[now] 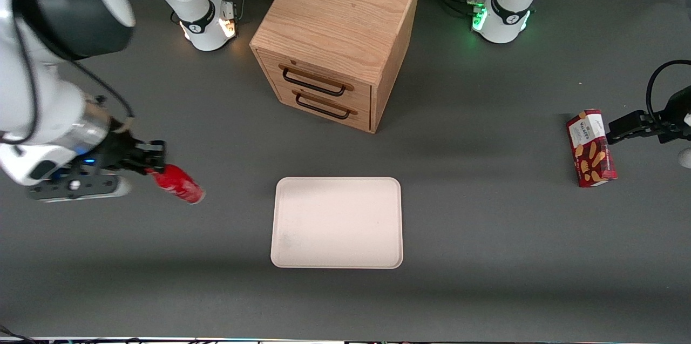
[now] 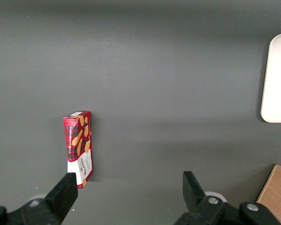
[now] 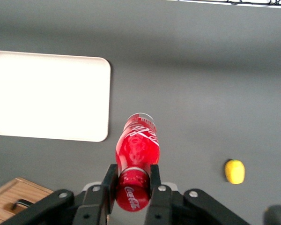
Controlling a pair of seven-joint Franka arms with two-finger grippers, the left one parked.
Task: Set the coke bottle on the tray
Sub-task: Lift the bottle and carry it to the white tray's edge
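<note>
1. The scene is being lit evenly and brightly from above.
2. The tray (image 3: pixel 49 96) is being overexposed to near white in the right wrist view.
3. Soft shadows are being cast beside the wooden cabinet (image 1: pixel 337 36).

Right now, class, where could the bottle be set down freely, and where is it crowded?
The whole tray is bare. The gripper, toward the working arm's end, grips the coke bottle by its neck. Open table lies between tray and snack box. Tighter near the cabinet.

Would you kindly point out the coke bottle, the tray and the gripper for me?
coke bottle (image 1: pixel 181 184): front view, on its red body.
tray (image 1: pixel 337 223): front view, on its bare flat middle.
gripper (image 3: pixel 132 180): right wrist view, between the fingertips shut on the bottle's neck.
</note>
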